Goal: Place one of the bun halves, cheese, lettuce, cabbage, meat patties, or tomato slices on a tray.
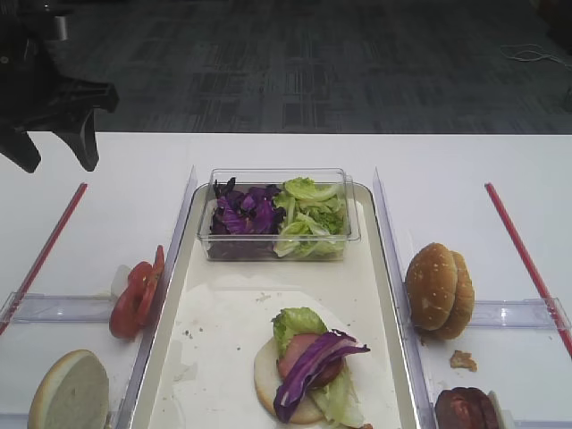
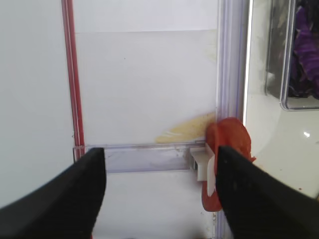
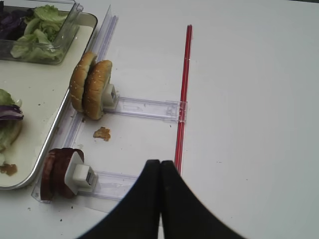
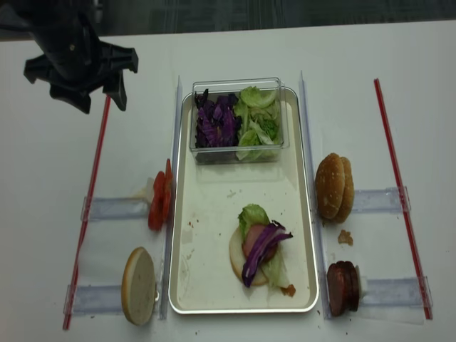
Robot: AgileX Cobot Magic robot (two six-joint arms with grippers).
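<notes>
The silver tray [image 1: 223, 331] [image 4: 206, 242] holds a stack of bun base, lettuce [image 1: 298, 322], a meat patty and a purple cabbage strip [image 1: 313, 362] [image 4: 260, 249]. Tomato slices [image 1: 134, 295] [image 2: 227, 144] stand in a holder left of the tray. Bun halves [image 1: 438, 290] [image 3: 92, 87] and meat patties [image 1: 465, 409] [image 3: 57, 172] stand to its right, and another bun half [image 1: 70, 393] lies front left. My left gripper [image 1: 58, 161] [image 4: 100, 103] [image 2: 160, 152] hangs open and empty above the far-left table. My right gripper [image 3: 160, 163] is shut and empty well away from the patties. Cheese is out of view.
A clear plastic tub [image 1: 277, 214] of purple cabbage and lettuce sits at the tray's far end. Clear plastic rails [image 1: 509, 313] and red strips [image 1: 523, 259] [image 1: 49, 241] flank the tray. A crumb [image 1: 462, 360] lies between the buns and the patties.
</notes>
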